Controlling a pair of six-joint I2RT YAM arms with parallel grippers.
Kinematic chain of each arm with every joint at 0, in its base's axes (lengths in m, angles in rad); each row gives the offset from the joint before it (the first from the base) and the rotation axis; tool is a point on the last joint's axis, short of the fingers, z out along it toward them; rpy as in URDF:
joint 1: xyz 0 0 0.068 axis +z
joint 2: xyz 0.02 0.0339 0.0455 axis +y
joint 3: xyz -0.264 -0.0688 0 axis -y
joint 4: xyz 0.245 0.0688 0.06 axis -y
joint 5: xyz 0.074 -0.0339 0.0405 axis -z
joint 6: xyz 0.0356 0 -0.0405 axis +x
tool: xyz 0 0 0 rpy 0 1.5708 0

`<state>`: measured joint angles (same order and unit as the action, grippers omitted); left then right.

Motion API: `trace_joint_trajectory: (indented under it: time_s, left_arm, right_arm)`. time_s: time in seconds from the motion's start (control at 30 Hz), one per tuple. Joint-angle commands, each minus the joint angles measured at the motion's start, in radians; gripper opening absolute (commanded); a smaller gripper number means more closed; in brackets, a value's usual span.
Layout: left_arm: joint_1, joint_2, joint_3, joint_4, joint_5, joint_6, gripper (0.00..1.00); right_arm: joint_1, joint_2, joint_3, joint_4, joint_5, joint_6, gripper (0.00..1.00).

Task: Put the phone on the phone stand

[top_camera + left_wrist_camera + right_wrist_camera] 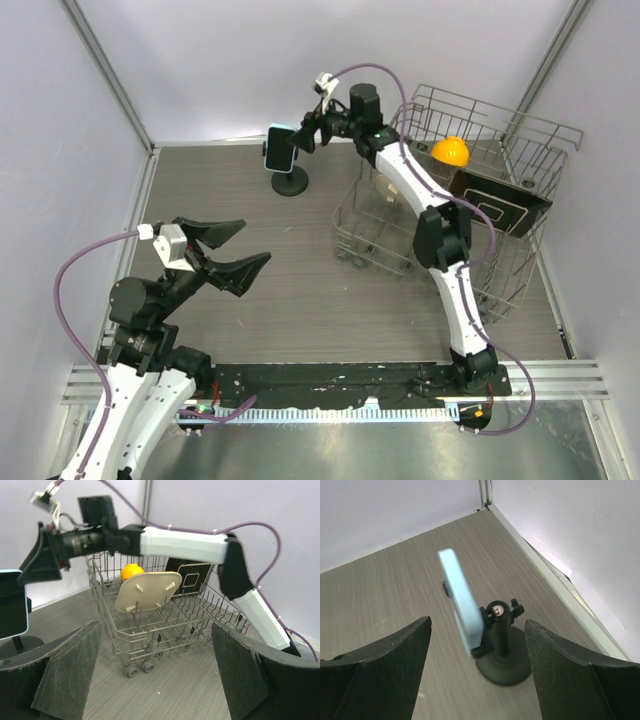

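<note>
The phone [281,147], with its light blue case, sits upright in the clamp of the black phone stand [290,183] at the back of the table. My right gripper [305,135] hangs open just right of the phone and holds nothing. In the right wrist view the phone [462,600] leans on the stand's post [501,630], between and beyond the spread fingers [395,655], free of both. My left gripper [255,242] is open and empty at the near left. Its wrist view catches the phone [11,609] at the left edge.
A wire dish rack [520,270] fills the back right. It holds an orange ball [450,150], a dark board with a white outline [500,200] and a beige board [147,590]. Walls close the table at back and sides.
</note>
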<state>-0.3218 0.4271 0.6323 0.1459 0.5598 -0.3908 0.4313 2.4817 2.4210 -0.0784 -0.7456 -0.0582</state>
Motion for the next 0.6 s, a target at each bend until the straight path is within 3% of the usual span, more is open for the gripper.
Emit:
trace_joint_trajectory:
  time_s: [0.0, 0.1, 0.2, 0.23, 0.3, 0.43, 0.5, 0.57]
  left_arm:
    - [-0.003, -0.031, 0.020, -0.031, -0.054, -0.032, 0.95]
    - [-0.003, -0.037, 0.050, -0.081, -0.086, -0.048, 0.94]
    - [-0.003, -0.044, 0.079, -0.143, -0.179, -0.068, 0.94]
    - [-0.003, -0.047, 0.086, -0.178, -0.214, -0.074, 0.93]
    - [-0.005, -0.042, 0.105, -0.262, -0.327, -0.089, 0.94]
    - [-0.003, -0.002, 0.164, -0.516, -0.539, -0.111, 0.95]
    - [-0.003, 0.022, 0.204, -0.586, -0.635, -0.115, 0.96]
    - [-0.003, 0.029, 0.228, -0.638, -0.653, -0.115, 0.96]
  right_arm:
    - [0.006, -0.330, -0.147, -0.021, 0.083, 0.015, 0.81]
    - [0.023, -0.433, -0.259, -0.065, 0.150, 0.055, 0.81]
    - [0.076, -0.507, -0.309, -0.192, 0.413, 0.106, 0.82]
    - [0.093, -0.559, -0.327, -0.236, 0.571, 0.109, 0.82]
    - [0.151, -0.615, -0.358, -0.341, 0.700, 0.119, 0.82]
    - [0.233, -0.862, -0.592, -0.400, 1.009, 0.216, 0.82]
    - [0.280, -0.969, -0.746, -0.393, 1.253, 0.285, 0.82]
    - [0.311, -1.117, -0.845, -0.385, 1.426, 0.294, 0.82]
